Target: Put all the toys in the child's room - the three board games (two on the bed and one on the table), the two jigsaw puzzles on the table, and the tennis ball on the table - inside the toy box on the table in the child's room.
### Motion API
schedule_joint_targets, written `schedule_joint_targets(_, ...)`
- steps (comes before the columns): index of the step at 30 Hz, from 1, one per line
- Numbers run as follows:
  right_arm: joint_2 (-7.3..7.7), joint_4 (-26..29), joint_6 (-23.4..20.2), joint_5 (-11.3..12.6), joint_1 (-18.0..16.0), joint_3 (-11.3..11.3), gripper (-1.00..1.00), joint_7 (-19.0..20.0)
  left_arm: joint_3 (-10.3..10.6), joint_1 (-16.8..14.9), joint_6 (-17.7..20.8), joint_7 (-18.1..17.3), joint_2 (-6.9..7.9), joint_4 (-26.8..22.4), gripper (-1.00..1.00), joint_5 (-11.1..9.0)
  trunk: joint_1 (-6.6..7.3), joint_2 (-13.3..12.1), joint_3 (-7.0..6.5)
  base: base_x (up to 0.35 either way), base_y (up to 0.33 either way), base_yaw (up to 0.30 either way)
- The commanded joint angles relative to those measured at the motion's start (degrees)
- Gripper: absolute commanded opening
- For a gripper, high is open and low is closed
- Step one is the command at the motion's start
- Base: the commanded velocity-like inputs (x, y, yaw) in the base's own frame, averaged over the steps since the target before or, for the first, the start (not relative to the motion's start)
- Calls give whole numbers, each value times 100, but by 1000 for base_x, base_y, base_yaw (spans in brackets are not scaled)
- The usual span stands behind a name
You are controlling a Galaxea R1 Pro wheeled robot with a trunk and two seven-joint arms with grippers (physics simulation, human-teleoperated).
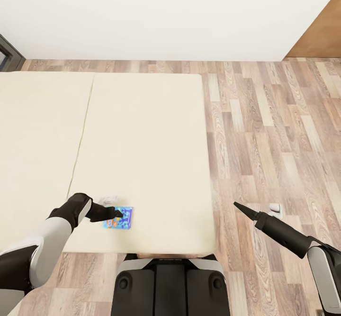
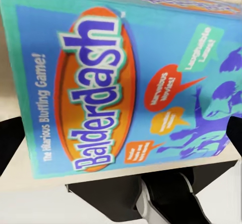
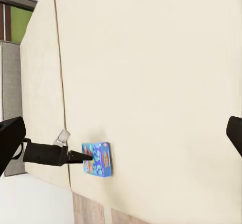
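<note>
A small, mostly blue board game [image 1: 121,218] lies on the beige bed [image 1: 142,131] near its front edge. My left gripper [image 1: 116,214] is right at the box, open, with one black fingertip against its edge. The left wrist view is close on the lid [image 2: 121,83], printed "Balderdash", with my fingers [image 2: 9,143] spread at either side of it. From the right wrist view the box [image 3: 98,159] and the left gripper [image 3: 84,157] are small, near the bed's [image 3: 151,58] edge. My right gripper [image 1: 237,205] hangs open over the floor, right of the bed.
Wood-plank floor [image 1: 274,140] runs along the bed's right side up to a white wall [image 1: 142,13]. A dark window frame [image 1: 7,53] is at far left and a wooden panel [image 1: 322,31] at upper right. My base [image 1: 170,283] stands against the bed's front edge.
</note>
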State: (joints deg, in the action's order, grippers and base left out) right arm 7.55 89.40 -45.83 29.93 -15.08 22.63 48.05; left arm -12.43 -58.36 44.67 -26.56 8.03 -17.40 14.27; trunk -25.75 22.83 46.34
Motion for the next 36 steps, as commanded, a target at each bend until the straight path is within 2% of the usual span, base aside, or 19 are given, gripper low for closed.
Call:
schedule_joint_targets(1,1,-1,-29,13,-3,4,100,12,-44,-1,24,-42,-3,-9,100,58,-3,9,6,0,-181,0)
schedule_joint_targets(15,1,-1,-27,19,-3,4,100,12,-57,0,1,-43,-3,-9,100,58,-3,9,6,0,-115,0)
schedule_joint_targets(29,8,-1,-28,20,-3,4,100,12,-57,8,-5,-26,-30,-9,100,52,-3,9,6,0,-23,0)
schedule_joint_targets(36,9,-1,-25,21,-3,4,100,12,-56,9,-117,33,7,-23,100,57,-3,9,6,0,-2,0)
